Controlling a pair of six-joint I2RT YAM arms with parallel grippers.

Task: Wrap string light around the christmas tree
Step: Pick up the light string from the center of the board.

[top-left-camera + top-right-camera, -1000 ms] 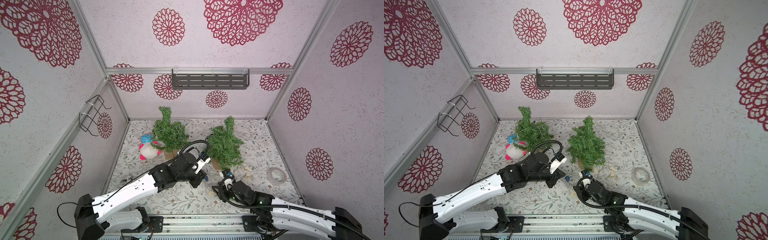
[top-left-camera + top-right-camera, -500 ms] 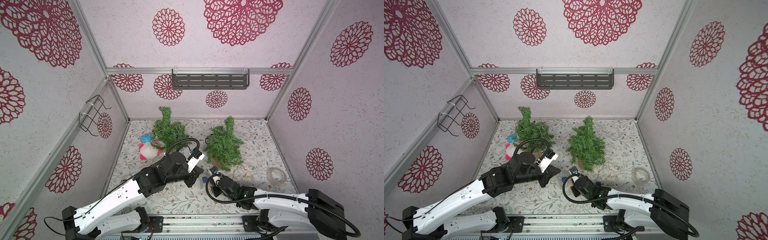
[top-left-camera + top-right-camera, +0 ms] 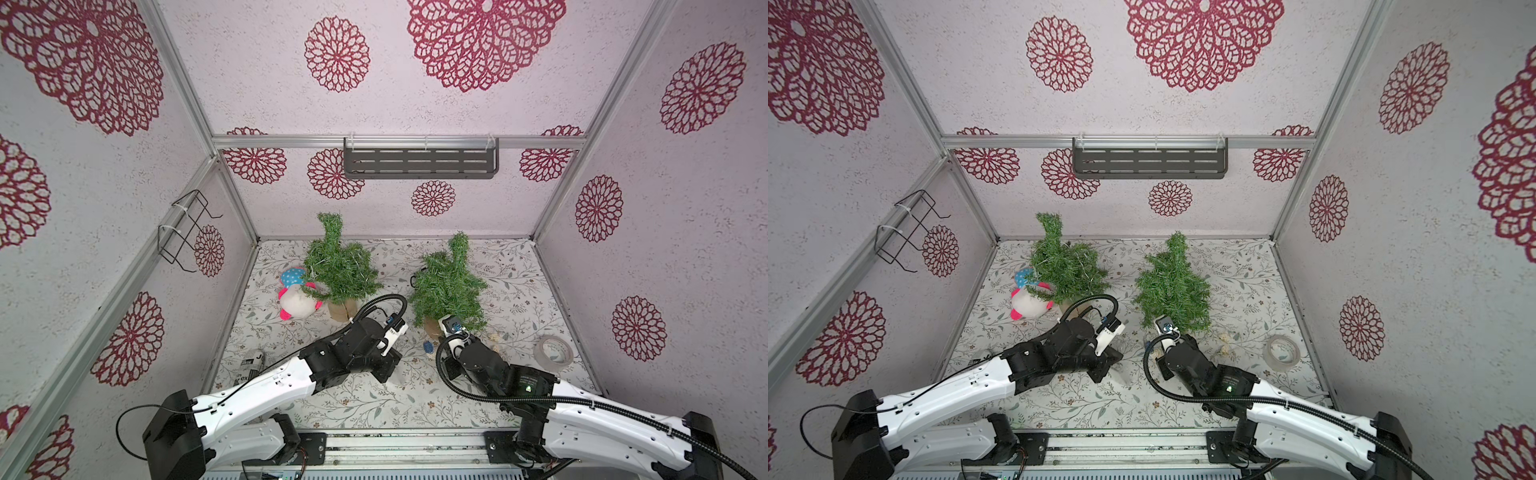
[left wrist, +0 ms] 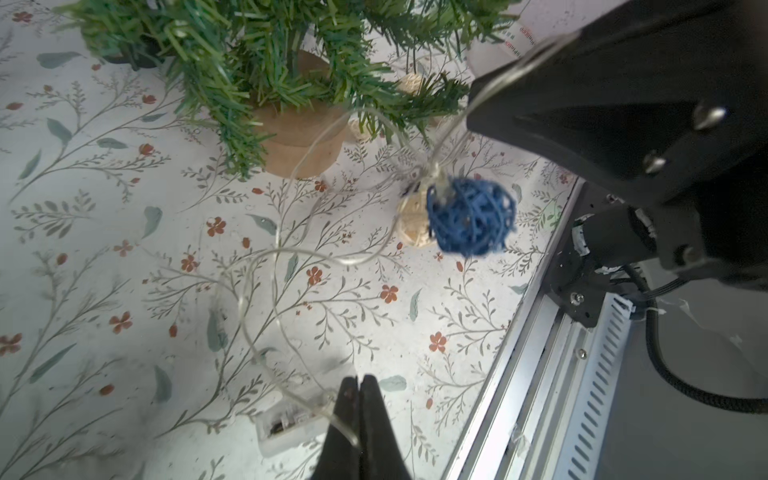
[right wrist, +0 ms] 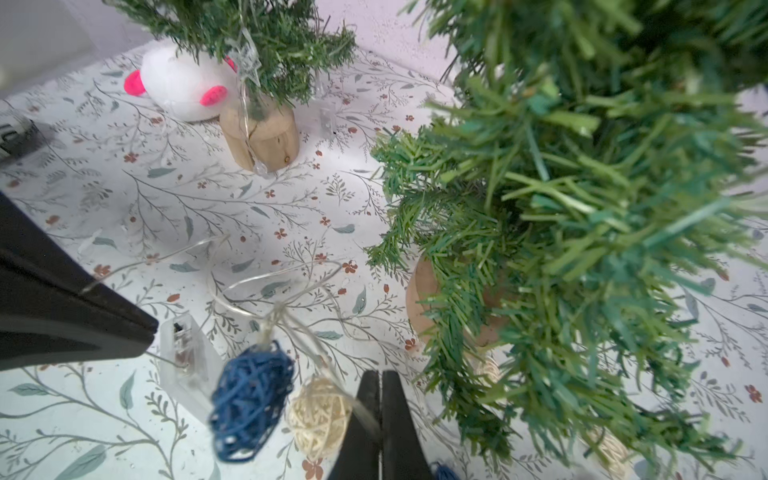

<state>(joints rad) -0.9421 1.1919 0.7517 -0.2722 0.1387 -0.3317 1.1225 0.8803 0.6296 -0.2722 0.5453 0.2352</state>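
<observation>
String light wire pinched in my closed left fingers and closed right fingers, blue ball hanging between them, christmas tree just beyond my right fingers, clear battery box just beside my left fingers, flowered desk beneath

Overhead stereo pair, close wrist views

A robot test booth in a lab: papered panel walls framed by aluminium posts, a floral sheet for a floor, and left arm and right arm bolted to a metal rail along its front edge.
</observation>
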